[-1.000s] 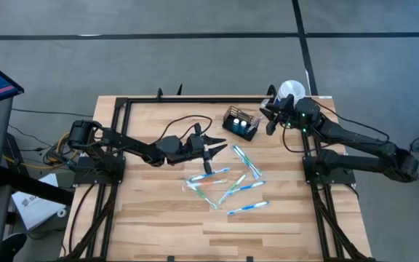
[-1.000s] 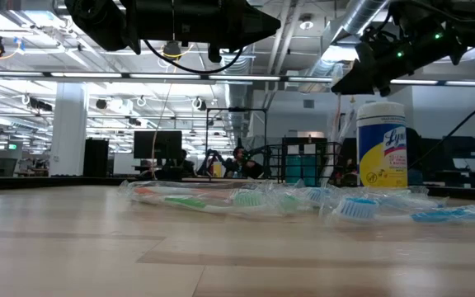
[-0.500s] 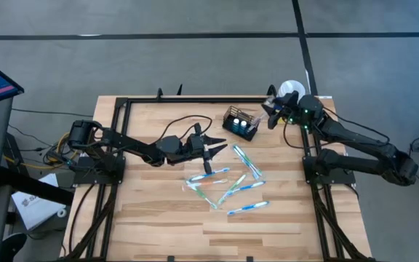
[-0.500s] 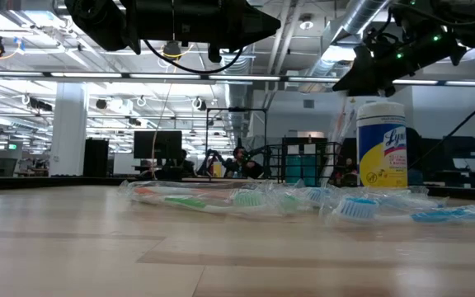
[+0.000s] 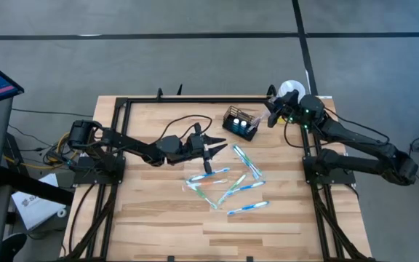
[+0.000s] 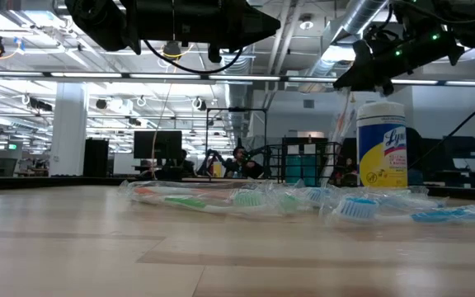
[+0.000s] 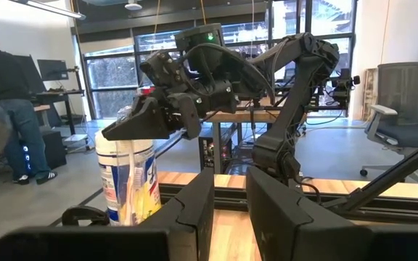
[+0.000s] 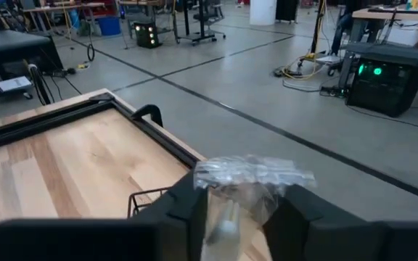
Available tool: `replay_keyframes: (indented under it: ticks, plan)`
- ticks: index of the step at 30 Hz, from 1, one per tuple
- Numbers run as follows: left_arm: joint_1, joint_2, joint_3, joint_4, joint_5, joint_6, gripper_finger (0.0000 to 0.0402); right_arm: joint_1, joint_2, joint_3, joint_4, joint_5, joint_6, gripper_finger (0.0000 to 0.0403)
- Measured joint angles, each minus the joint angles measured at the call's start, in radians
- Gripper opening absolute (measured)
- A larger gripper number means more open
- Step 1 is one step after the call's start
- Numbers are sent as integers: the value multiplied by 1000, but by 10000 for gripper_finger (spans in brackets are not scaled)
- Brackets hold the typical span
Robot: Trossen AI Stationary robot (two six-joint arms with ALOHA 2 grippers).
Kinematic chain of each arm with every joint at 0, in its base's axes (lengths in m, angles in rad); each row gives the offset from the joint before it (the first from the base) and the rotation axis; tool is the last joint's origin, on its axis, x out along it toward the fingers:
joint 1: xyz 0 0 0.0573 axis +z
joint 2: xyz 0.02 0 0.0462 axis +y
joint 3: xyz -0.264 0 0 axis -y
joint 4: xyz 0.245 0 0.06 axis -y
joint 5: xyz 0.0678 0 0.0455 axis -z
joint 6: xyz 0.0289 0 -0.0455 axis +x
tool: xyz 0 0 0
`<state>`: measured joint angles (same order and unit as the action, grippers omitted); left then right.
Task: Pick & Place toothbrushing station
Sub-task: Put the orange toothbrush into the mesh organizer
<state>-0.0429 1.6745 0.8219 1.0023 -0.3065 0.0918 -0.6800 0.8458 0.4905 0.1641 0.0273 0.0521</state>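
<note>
Plastic-wrapped toothbrushes (image 5: 228, 185) scattered loose at mid-table, unmoved. Left gripper (image 5: 217, 151) hovering just behind them, narrowly parted, empty. Black wire-mesh caddy (image 5: 240, 124) standing at the back edge, untouched. Right gripper (image 5: 273, 113) clamped on one wrapped toothbrush (image 8: 249, 177), shifted slightly from the caddy toward the canister (image 5: 291, 90). Judged: delivery into the caddy pending.

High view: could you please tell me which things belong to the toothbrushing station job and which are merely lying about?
Job in hand:
- black wire-mesh caddy
- loose wrapped toothbrushes on the table
- wrapped toothbrush held in the right gripper
- left gripper, waiting beside the pile

Lying about:
- white-lidded canister, at the table's far right corner
</note>
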Motion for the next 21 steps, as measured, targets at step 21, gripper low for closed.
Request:
replay_keyframes:
  ticks: [21]
  plan:
    - [10,0,0,0,0,-1,76,28,132,31,84,-12,-34,74]
